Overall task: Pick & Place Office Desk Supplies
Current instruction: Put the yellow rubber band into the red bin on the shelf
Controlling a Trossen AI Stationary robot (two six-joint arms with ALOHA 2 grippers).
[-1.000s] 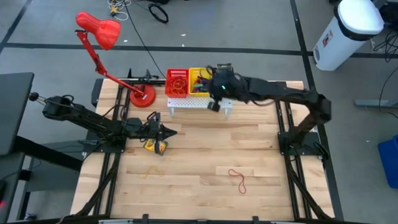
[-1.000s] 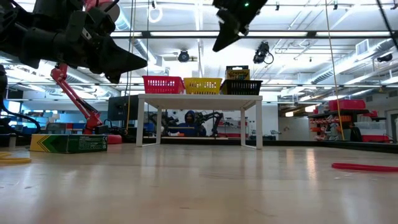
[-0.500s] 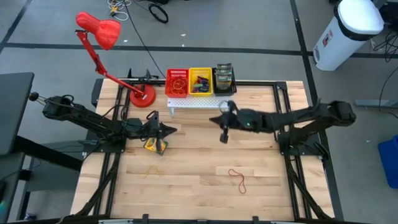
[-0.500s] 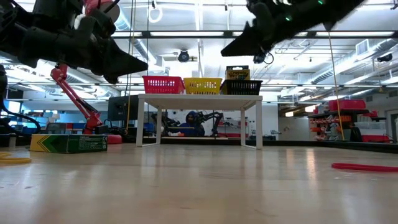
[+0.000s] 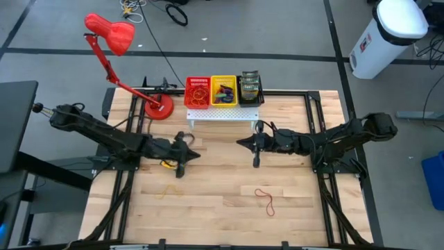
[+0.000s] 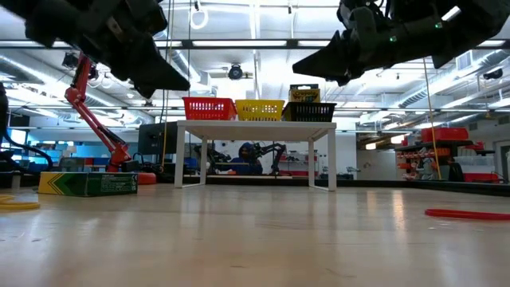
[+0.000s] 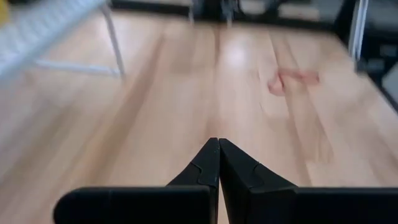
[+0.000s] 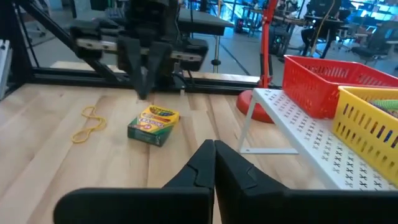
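Yellow-and-green cardboard crayon box (image 8: 153, 123) lies flat on the wooden counter (image 5: 229, 187) toward its left edge, untouched. In the high view it's mostly hidden under the left hand (image 5: 186, 156), which now sits directly above it; a second ago that hand was just off to the far side of the box. Left fingers pressed together, holding nothing.

Thin yellow rubber band (image 8: 89, 123) lies near the box, closer to the front edge. Red rubber band (image 5: 266, 199) lies well apart, right of centre near the front edge.

Bigger change: right hand (image 5: 254, 144) has pulled off the white perforated rack (image 5: 220, 116) at the back edge, where it hung over the baskets a second ago. It now sits mid-counter, in front of the rack, and has snapped together, empty. Red basket (image 5: 198, 92), yellow basket (image 5: 223, 90) and black basket (image 5: 250, 87) stand in a row on the rack; a crayon box stands in the black one.

My read: a drop-off just finished, right arm is free. Left points past the crayon box and needs to spread its fingers before descending. The two bands on the counter are still left to do.
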